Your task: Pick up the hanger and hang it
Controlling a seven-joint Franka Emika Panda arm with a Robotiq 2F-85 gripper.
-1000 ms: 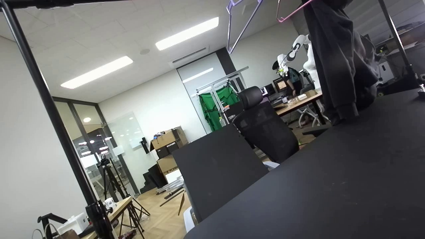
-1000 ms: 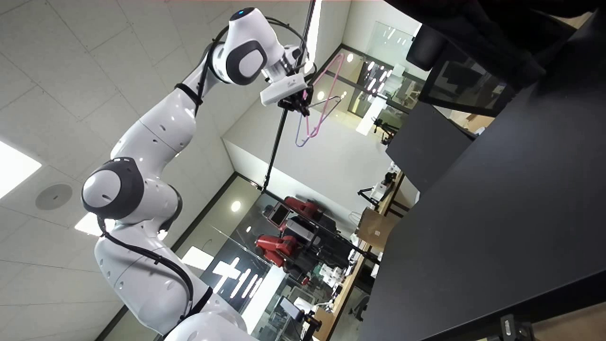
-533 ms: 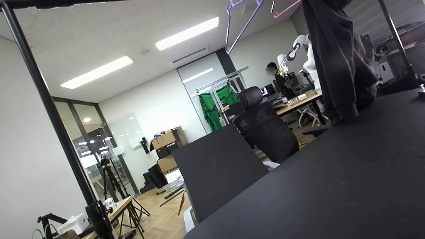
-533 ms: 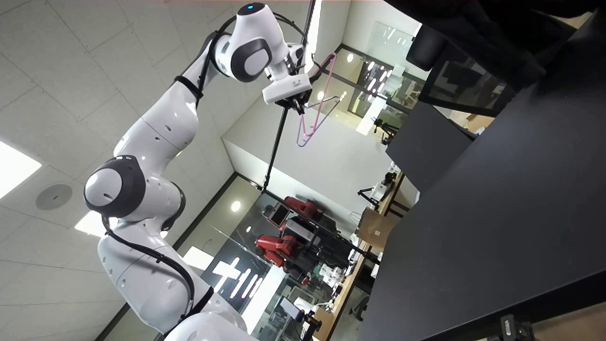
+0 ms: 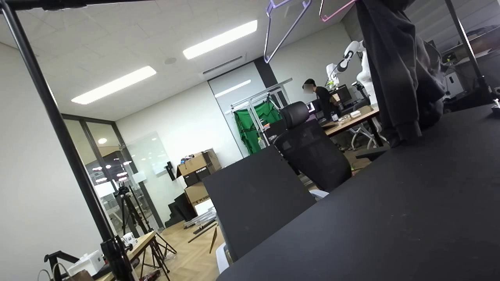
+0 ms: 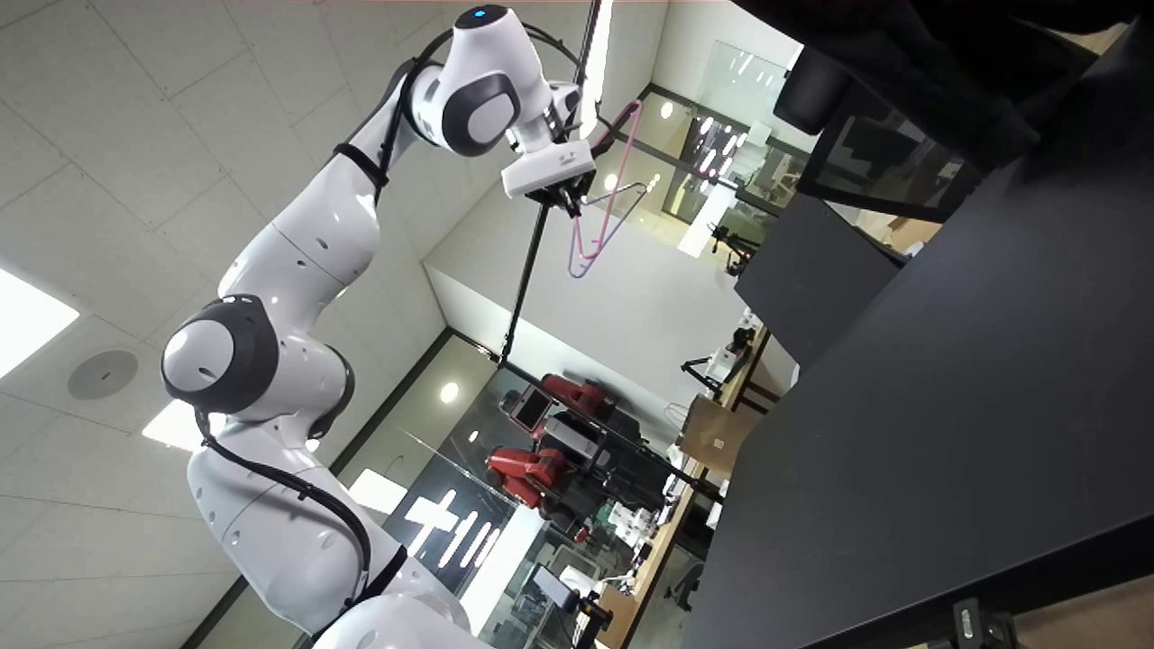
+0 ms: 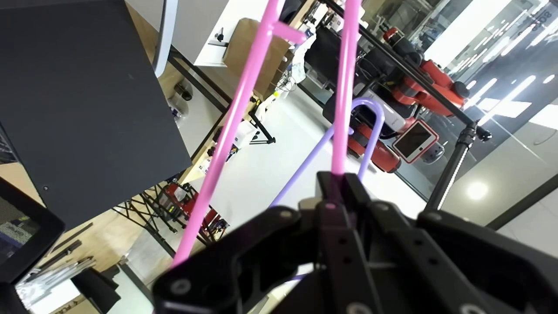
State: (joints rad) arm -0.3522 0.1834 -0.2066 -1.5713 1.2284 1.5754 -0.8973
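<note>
The pink hanger (image 6: 622, 167) is held up in the air in an exterior view, away from the table. Only its lower corner shows in an exterior view at the top edge (image 5: 338, 11). My gripper (image 6: 573, 209) is shut on one side of its frame. In the wrist view the fingertips (image 7: 338, 179) pinch one pink bar of the hanger (image 7: 343, 87); its other bar runs down the left. The hanger's hook is not clearly visible. A purple hanger (image 7: 305, 162) is behind the pink one and overlaps it in an exterior view (image 6: 624, 221).
A black rack pole (image 6: 532, 279) stands behind the gripper; a rack pole also shows in an exterior view (image 5: 58, 121). The purple hanger (image 5: 290, 32) hangs at the top there. A black table (image 6: 902, 451) lies below. Dark clothing (image 5: 394, 74) is beside the table edge.
My gripper and the pink hanger have moved slightly up, mostly in the first half second. The pink hanger has come nearer the purple one, which has shifted slightly.
</note>
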